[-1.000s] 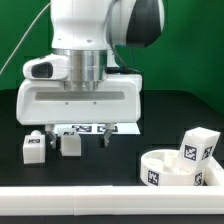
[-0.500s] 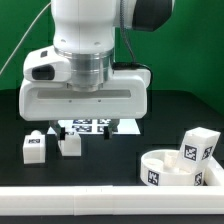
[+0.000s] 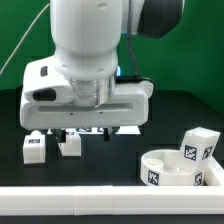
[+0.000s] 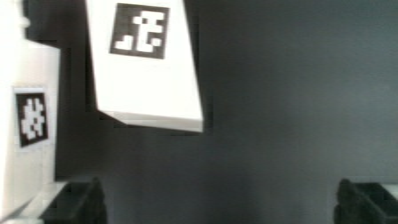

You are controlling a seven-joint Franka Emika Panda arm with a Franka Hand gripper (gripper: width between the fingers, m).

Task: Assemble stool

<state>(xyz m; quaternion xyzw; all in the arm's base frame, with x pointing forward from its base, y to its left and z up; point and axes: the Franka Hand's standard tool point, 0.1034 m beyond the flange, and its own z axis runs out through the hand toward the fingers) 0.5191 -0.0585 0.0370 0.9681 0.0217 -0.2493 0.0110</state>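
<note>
Counter (image 3: pixel 110 162): left leg (image 3: pixel 33 148) just beside second leg (image 3: pixel 70 145), exterior view's left; seat (image 3: pixel 165 159) right, third leg (image 3: pixel 198 146) at its rear rim.

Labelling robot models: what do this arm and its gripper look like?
Smooth, rounded white arm with a black joint cap up top. The gripper is a wide, boxy white housing carrying two short dark fingers.

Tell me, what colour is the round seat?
White seat, black-and-white tags on its rim; clearest in exterior view.
</note>
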